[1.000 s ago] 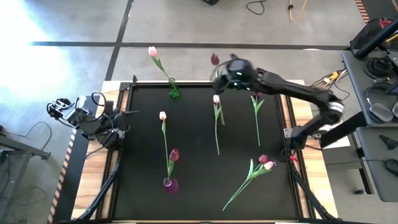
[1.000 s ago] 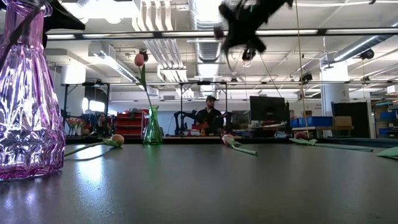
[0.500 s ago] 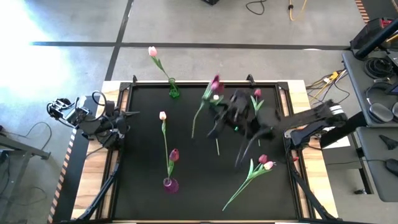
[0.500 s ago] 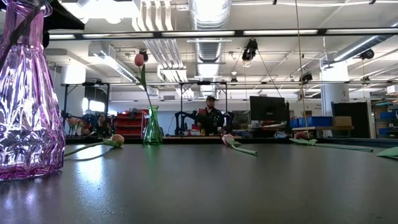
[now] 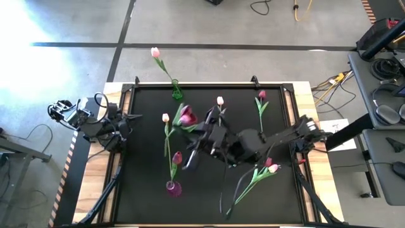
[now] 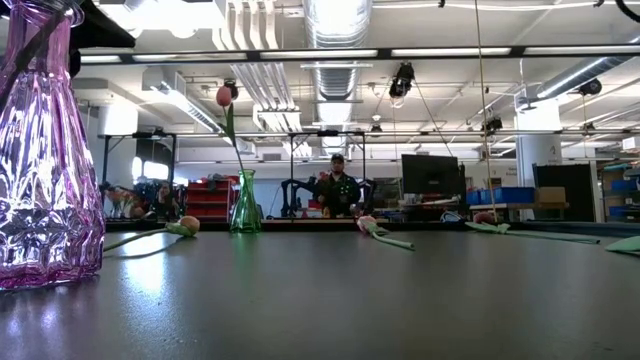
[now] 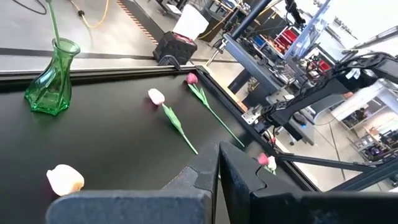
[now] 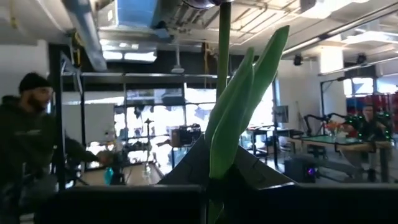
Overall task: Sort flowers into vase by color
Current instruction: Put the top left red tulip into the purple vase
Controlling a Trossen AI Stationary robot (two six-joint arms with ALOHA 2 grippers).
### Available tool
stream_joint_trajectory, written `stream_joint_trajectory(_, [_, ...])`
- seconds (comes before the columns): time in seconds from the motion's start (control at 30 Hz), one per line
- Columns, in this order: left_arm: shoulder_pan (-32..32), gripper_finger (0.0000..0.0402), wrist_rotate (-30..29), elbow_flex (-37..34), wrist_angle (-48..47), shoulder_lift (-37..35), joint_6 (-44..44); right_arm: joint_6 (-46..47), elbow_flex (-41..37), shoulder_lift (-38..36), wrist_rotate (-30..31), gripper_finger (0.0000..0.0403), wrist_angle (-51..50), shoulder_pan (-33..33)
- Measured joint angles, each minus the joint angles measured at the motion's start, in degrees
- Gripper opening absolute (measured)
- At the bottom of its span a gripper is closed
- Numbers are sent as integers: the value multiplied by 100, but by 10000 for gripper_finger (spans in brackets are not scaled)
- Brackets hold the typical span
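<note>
A dark magenta tulip point(image 5: 186, 116) is clamped in the right gripper point(image 5: 212, 136), held above the middle of the black table point(image 5: 145, 183); its stem and leaf point(image 8: 233, 112) rise straight up between the closed fingers in the right wrist view. Its head hangs above the table's left half, near a pale tulip point(image 5: 166, 118) lying flat. Toward the near-left corner a purple vase point(image 5: 173, 187) holds one magenta tulip point(image 5: 177, 158). At the far edge a green vase point(image 5: 177, 92) carries one pale pink tulip point(image 5: 155, 52). Another pale tulip point(image 5: 219, 101) and a magenta one point(image 5: 262, 95) lie toward the far edge, and two more flowers point(image 5: 270, 166) lie by the right edge. The left gripper point(image 5: 130, 116) rests at the left edge, fingers together.

A person point(image 6: 336, 188) stands beyond the table.
</note>
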Motion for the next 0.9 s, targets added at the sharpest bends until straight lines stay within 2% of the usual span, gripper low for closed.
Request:
stream_joint_trajectory(0.1, [-1, 0, 0, 0, -101, 0, 1, -11, 736, 496, 80, 12, -469, 153])
stream_joint_trajectory(0.3, [-2, 0, -53, -11, -288, 0, -4, -282, 1882, 1506, 659, 12, -911, 445])
stream_joint_trajectory(0.4, [0, 0, -76, -33, -286, 0, -9, -317, 1762, 1649, 847, 12, -665, 541])
stream_joint_trajectory(0.7, [-2, 0, -76, -68, -466, -23, -4, 160, 1757, 1710, 1146, 12, -1176, 642])
stream_joint_trajectory(0.8, [-2, 0, -77, -70, -480, -26, 10, 426, 1757, 1730, 1570, 12, -1617, 728])
stream_joint_trajectory(0.9, [0, 0, -83, -70, -480, -26, 132, 399, 1757, 1852, 1932, 12, -1605, 792])
